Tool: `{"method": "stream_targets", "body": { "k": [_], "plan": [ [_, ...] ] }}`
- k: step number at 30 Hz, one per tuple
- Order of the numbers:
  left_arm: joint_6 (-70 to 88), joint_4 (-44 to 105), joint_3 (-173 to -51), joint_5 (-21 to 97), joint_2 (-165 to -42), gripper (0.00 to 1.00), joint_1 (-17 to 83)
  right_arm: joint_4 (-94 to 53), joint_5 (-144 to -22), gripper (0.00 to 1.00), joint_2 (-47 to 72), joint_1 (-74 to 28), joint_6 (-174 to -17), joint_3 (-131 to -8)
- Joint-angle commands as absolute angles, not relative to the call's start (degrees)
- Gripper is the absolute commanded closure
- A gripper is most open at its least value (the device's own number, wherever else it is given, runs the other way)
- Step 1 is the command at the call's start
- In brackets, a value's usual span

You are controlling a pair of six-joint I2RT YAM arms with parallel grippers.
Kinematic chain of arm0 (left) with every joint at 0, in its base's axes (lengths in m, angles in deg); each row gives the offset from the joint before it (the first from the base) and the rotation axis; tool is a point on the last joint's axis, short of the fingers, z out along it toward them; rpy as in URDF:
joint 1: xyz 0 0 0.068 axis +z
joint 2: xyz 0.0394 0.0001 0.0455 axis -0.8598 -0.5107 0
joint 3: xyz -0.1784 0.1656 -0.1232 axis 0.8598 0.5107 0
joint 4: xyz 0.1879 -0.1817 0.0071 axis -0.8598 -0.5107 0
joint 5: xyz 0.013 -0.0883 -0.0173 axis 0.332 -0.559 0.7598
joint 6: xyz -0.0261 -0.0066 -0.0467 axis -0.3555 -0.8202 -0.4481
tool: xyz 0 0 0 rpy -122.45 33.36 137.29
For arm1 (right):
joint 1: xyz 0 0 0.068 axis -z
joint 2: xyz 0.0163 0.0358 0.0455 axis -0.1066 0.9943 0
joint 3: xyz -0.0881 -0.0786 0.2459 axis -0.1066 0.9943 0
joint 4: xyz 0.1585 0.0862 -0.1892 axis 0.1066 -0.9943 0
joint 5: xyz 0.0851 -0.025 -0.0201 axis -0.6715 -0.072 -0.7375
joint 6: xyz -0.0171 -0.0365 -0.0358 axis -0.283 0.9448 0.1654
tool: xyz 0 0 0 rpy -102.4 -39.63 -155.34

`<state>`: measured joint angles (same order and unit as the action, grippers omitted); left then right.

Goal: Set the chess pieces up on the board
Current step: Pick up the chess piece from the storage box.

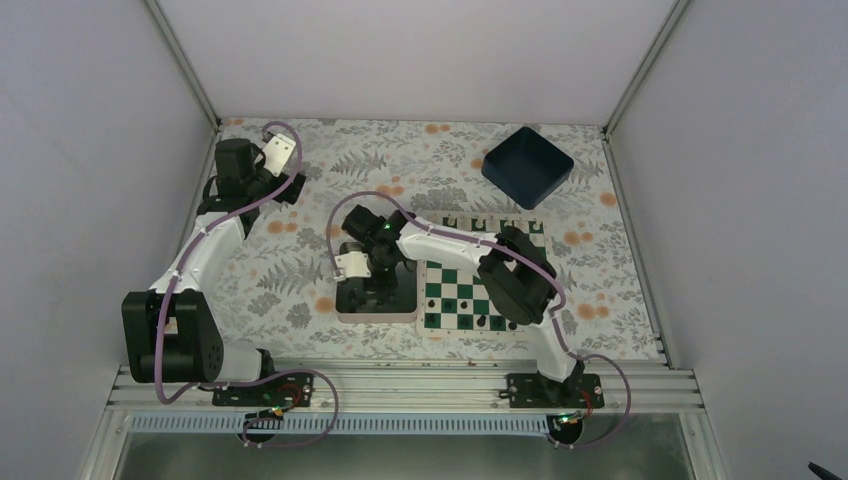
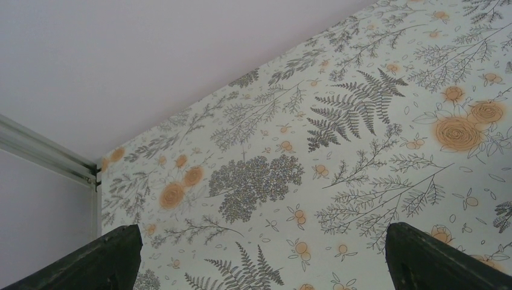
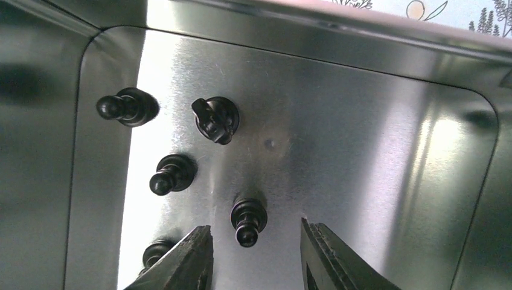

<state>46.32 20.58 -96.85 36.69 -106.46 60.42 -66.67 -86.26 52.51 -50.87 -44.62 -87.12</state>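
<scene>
**Pawn [image 3: 247,222] between parted fingers [image 3: 193,260] in the tin [image 3: 362,151]**

Right end effector [image 3: 256,254] hangs released inside the silver tin, a finger on either side of one black pawn, touching it on neither side. Four more chess pieces [image 3: 172,174] rest ahead of it and to its left. The board [image 1: 452,291] lies just to its right. Left end effector [image 2: 264,254] gapes wide above the floral worktop [image 2: 362,151].

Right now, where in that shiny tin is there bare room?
The tin has bare floor between the cluster of black chess pieces and the opposite wall. It is crowded at that cluster, where the right fingers flank one piece.
</scene>
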Motion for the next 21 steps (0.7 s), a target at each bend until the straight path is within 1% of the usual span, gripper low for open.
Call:
{"method": "stream_targets", "body": {
  "k": [1, 4, 11, 13, 17, 21],
  "plan": [
    [45.89, 21.89, -97.23, 35.59, -105.32, 0.0, 60.43, -65.24, -87.32, 0.62, 54.52, -51.45, -44.56, -87.56],
    [45.98, 22.02, -96.97, 35.6, -105.27, 0.0, 60.48, -65.13, -87.42, 0.67, 54.95, -51.45, -44.48, -87.63],
    [46.05, 22.0, -96.99, 35.31, -105.3, 0.0, 60.43, -65.23, -87.82, 0.9, 54.86, -51.54, -44.92, -87.99],
    [45.99, 21.94, -97.07, 35.34, -105.3, 0.0, 60.46, -65.24, -88.01, 0.94, 54.09, -51.55, -45.01, -87.92],
    [46.03, 21.87, -97.05, 35.4, -105.17, 0.0, 60.45, -65.47, -88.03, 0.96, 51.17, -51.46, -45.25, -87.09],
    [45.98, 21.77, -97.18, 35.61, -105.02, 0.0, 60.46, -66.08, -86.78, 0.96, 45.66, -50.16, -46.13, -84.45]
  ]
}}
